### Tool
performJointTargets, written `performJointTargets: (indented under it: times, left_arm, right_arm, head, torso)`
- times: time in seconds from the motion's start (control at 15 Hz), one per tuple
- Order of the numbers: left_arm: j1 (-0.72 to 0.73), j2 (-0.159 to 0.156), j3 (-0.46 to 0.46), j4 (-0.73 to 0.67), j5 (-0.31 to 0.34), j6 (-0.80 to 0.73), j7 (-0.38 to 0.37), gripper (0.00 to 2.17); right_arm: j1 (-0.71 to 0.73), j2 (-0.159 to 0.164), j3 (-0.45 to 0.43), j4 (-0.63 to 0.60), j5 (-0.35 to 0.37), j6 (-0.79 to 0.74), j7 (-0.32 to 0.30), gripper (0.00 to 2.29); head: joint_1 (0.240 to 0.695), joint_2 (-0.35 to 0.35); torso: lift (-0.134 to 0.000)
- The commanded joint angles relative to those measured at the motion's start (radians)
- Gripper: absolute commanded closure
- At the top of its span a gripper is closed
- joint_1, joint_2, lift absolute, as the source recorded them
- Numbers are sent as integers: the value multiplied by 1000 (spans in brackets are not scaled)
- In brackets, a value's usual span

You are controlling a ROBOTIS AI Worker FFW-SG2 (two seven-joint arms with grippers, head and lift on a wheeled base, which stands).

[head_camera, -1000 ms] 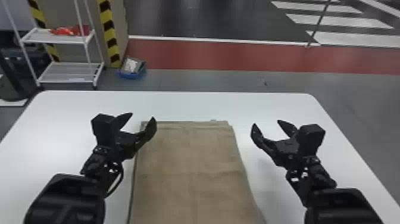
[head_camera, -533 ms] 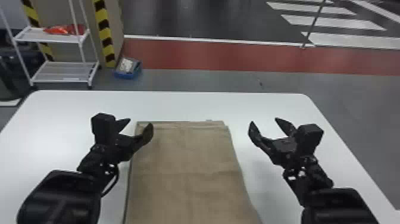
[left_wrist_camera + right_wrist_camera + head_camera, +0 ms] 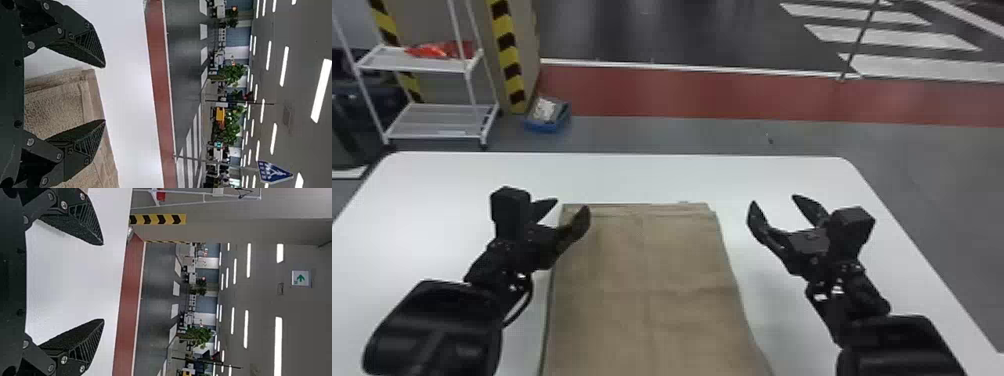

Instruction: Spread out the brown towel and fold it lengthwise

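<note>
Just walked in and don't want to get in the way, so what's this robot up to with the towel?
Neither gripper is holding anything. The brown towel lies flat on the white table, with creases running along and across it. The robot's left gripper is open by the towel's far left corner, and the right gripper is open off its right side. The job is to spread and fold it lengthwise.

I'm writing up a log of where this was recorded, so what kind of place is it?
Probably a large indoor work hall or robot test area: a white table, a wheeled rack and floor painted like a road, with a crosswalk.
</note>
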Motion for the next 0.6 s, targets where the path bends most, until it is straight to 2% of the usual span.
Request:
performJointTargets:
  times: [0.0, 0.53]
  left_arm:
    - [-7, -3, -1, 15, -16, 12, -1, 454]
    - [-16, -5, -1, 40, -30, 12, -17, 458]
  right_arm:
    - [0, 0, 2, -1, 0, -4, 0, 208]
    - [12, 0, 3, -3, -5, -26, 0, 208]
  head:
    - [695, -125]
    - [695, -122]
  torso:
    - [-125]
    - [-125]
